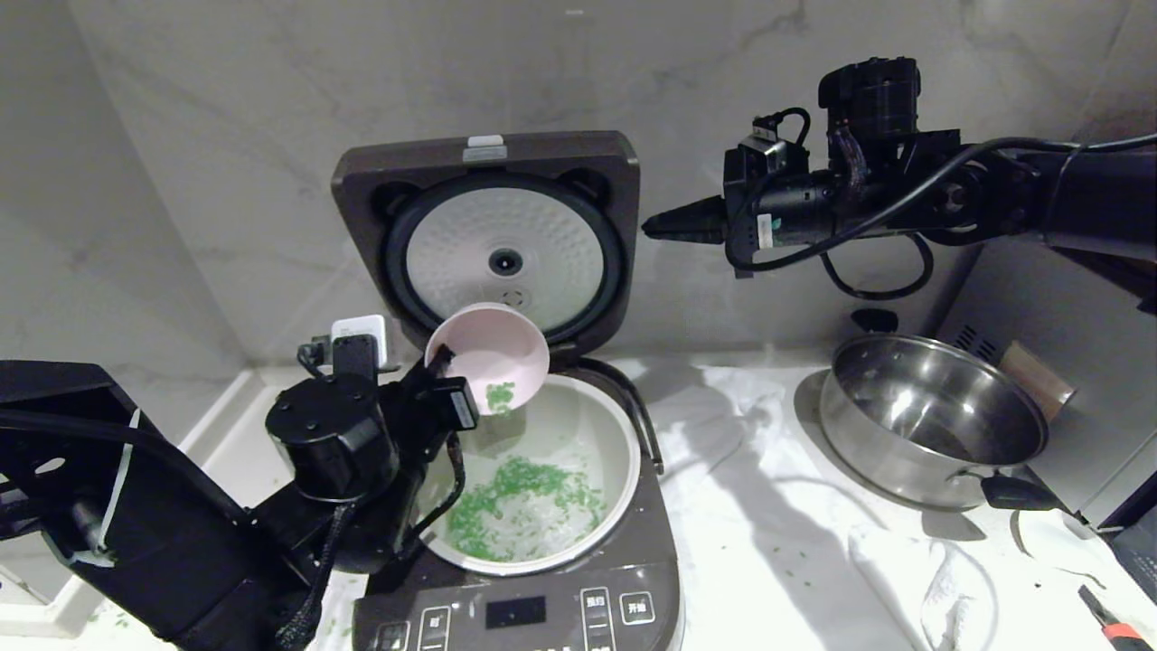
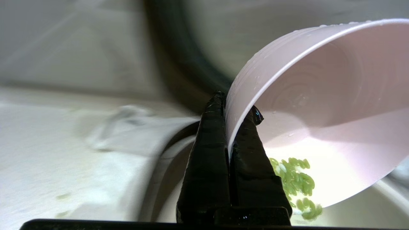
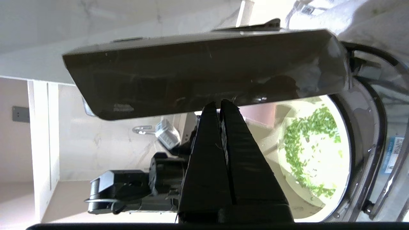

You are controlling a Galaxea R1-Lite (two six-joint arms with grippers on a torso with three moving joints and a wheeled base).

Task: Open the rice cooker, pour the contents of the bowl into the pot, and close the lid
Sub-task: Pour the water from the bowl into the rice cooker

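Head view: white marble counter (image 1: 777, 542) and wall (image 1: 226, 136)

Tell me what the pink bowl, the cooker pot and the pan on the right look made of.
Bowl: likely matte plastic or melamine, thin-walled, no glare. Pot: pale off-white coated lining, probably nonstick over metal, softly glossy. Pan: polished stainless steel by its mirror reflections, with dark handles that may be plastic.

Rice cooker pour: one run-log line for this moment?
lid open | left hand shut on bowl rim, tilted over pot | green bits mostly in pot, few in bowl | right hand shut, empty, beside lid
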